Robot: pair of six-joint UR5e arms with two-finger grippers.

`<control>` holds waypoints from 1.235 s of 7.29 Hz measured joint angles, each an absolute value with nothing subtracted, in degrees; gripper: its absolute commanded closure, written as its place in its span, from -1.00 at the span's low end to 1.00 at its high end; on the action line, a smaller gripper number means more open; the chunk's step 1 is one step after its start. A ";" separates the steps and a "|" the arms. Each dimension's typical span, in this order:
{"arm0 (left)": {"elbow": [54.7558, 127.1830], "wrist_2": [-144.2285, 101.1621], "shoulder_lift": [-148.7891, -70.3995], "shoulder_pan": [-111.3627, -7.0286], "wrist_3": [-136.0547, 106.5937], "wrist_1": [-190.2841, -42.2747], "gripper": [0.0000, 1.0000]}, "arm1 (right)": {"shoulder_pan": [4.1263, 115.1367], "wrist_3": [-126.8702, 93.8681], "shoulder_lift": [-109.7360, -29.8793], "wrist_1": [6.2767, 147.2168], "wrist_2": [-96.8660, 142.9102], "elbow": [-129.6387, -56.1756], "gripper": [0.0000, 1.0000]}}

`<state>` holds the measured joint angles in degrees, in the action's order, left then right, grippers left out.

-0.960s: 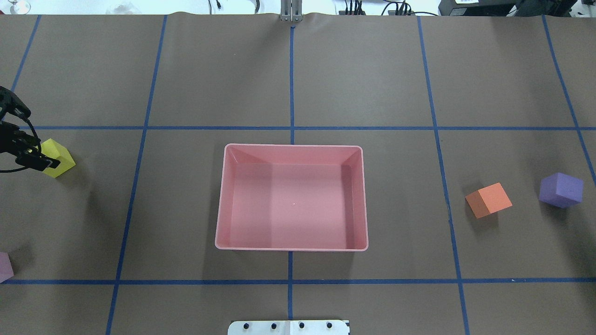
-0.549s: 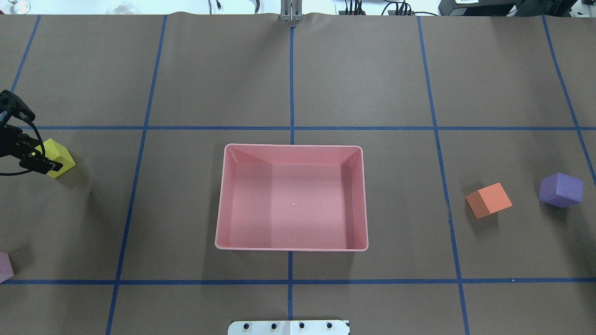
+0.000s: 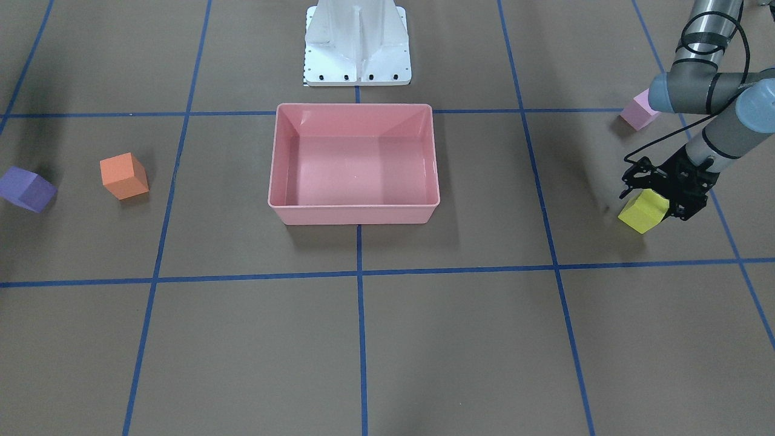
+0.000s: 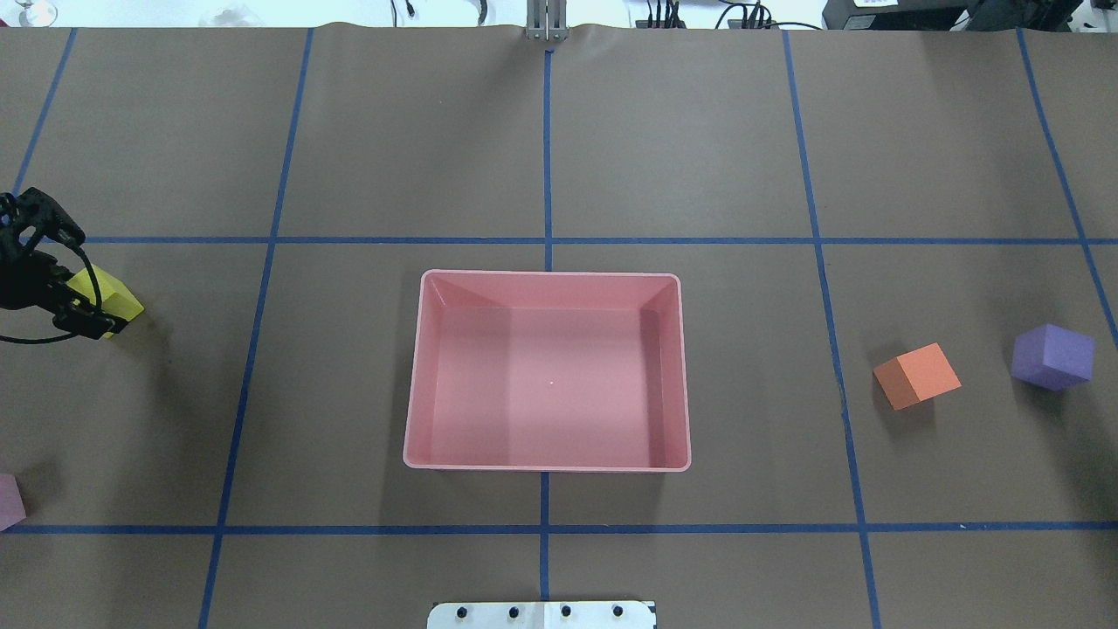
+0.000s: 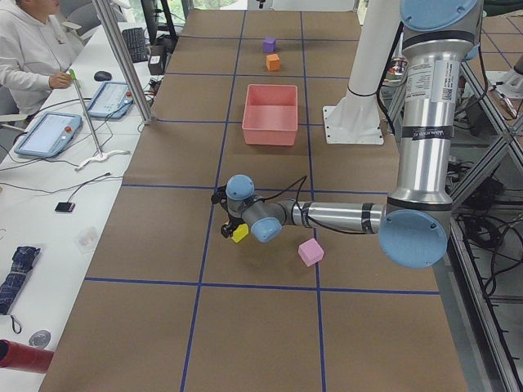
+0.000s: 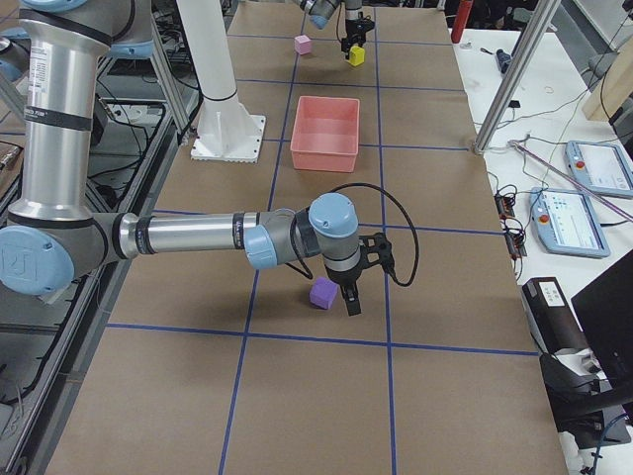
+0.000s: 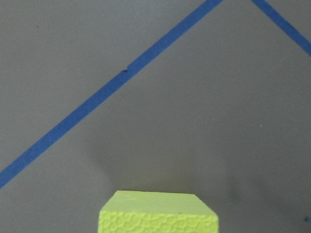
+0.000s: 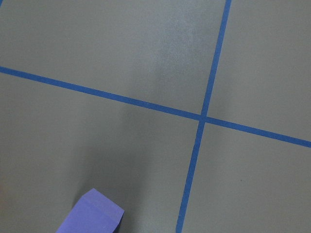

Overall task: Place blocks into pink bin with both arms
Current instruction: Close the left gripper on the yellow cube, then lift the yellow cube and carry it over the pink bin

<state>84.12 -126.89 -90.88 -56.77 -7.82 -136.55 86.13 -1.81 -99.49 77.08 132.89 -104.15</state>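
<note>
Left gripper (image 3: 655, 201): still open around the yellow block (image 3: 642, 212), with a black finger on either side. The block is tilted, and it is unclear whether it clears the surface (image 4: 699, 157).
Yellow block: at the robot's left end of the surface, well apart from the bin (image 4: 546, 276).
Left wrist view: the yellow block's top edge sits at the bottom middle, over brown surface crossed by blue tape (image 7: 97, 99).
Right gripper (image 6: 349, 297): seen clearly only from the right-end camera, pointing down just beside the purple block (image 6: 322, 293). It is released.
Purple block: on the surface at the robot's right end. It does not touch the right gripper.
Orange block (image 4: 917, 376): on the surface near the purple block, between it and the bin.
Pink block (image 3: 639, 113): on the surface, nearer the robot than the left gripper and partly behind the left arm (image 3: 696, 91).
Bin: upright at the middle of the surface, in front of the white pedestal (image 3: 357, 42). All four blocks lie outside it.
</note>
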 measured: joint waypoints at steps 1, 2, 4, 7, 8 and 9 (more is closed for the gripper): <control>84.35 -126.79 -90.88 -56.74 -7.81 -136.59 1.00 | 86.13 -1.82 -99.49 77.08 132.89 -104.13 -1.00; 85.35 -126.91 -90.83 -56.82 -7.85 -136.55 1.00 | 86.13 -1.76 -99.49 77.08 132.89 -104.12 -1.00; 91.58 -128.20 -91.25 -57.30 -8.40 -131.22 1.00 | 86.13 -1.53 -99.41 77.02 132.89 -104.25 -1.00; 105.65 -128.27 -98.47 -55.91 -21.64 -113.13 1.00 | 86.08 -1.53 -99.30 75.39 133.08 -104.25 -1.00; 107.14 -127.40 -102.24 -53.20 -29.27 -111.17 1.00 | 86.03 -1.75 -99.23 75.12 133.17 -104.24 -1.00; 107.70 -124.82 -106.69 -48.80 -37.87 -109.88 1.00 | 85.99 -1.93 -99.16 75.05 133.43 -104.24 -1.00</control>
<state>107.70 -124.82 -106.69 -48.80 -37.87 -109.88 85.99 -1.93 -99.16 75.05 133.43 -104.24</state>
